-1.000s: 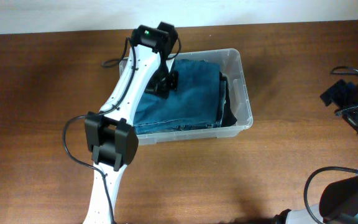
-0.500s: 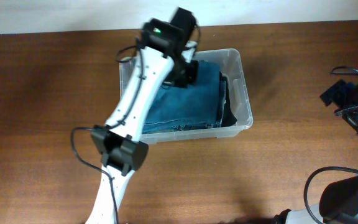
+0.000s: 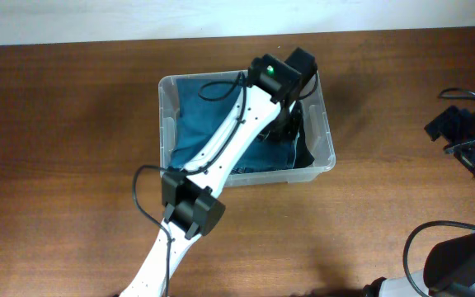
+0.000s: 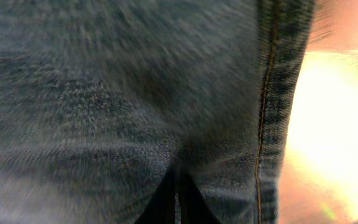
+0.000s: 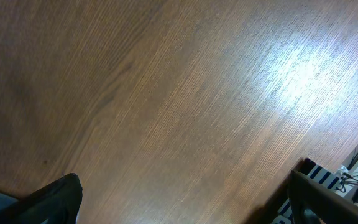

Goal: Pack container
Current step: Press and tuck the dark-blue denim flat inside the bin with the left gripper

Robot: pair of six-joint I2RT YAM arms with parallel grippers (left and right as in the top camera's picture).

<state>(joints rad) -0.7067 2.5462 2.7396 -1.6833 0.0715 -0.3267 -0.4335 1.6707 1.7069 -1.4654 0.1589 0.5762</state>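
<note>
The clear plastic container [image 3: 326, 132] stands at the table's back middle. Folded blue jeans [image 3: 196, 124] fill it, with a dark garment [image 3: 303, 148] along its right side. My left gripper [image 3: 285, 122] reaches down onto the right part of the jeans inside the container. In the left wrist view its fingers [image 4: 176, 199] are shut together, pressed against the denim [image 4: 104, 93] near a stitched seam. My right gripper [image 5: 185, 199] hovers open and empty over bare wood; its arm [image 3: 468, 132] is at the table's right edge.
The brown wooden table [image 3: 72, 165] surrounds the container. A white wall runs along the back edge. The left arm's elbow [image 3: 190, 206] hangs in front of the container. Cables and a striped object [image 5: 328, 186] lie near the right gripper.
My left gripper has swept from the left part of the jeans to the right part inside the container, staying low on the denim. The right arm has not moved.
</note>
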